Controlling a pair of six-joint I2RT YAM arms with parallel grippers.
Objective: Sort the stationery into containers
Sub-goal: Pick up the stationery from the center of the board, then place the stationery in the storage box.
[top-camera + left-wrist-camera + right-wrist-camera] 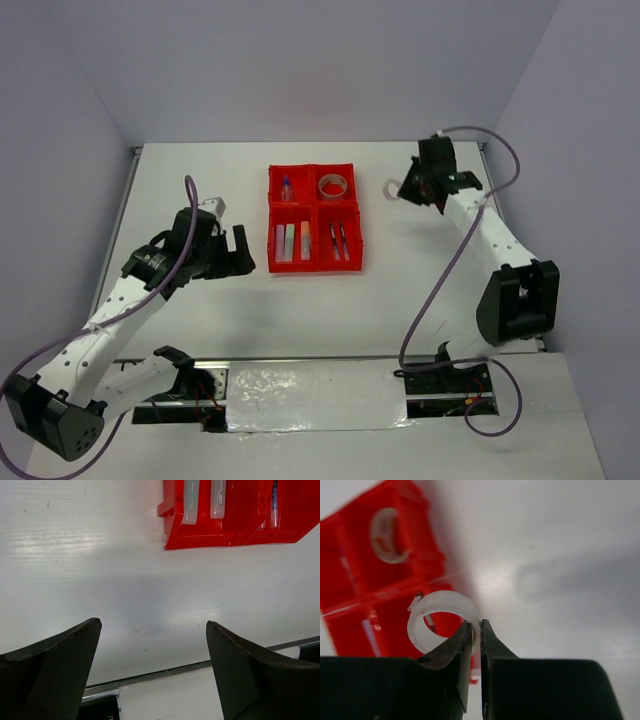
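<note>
L gripper (152, 625) spread wide, empty, over counter (75, 555) – left of red tray (271, 225). Tray near compartments: sticks (290, 242), pens (337, 240); far: bottle (287, 186), tape roll (333, 184). R gripper (476, 625) pinches white ring (445, 597) – just right of tray.

Left wrist view crops the red tray (210, 535) at top; right wrist view blurs it.

Right end effector (475, 627) pinches the white ring (445, 599) by its lower rim, fingers nearly closed on the thin band. Ring held above the bench (560, 555). Red tray (350, 545) blurred at left, beige tape roll (375, 535) in one compartment.
</note>
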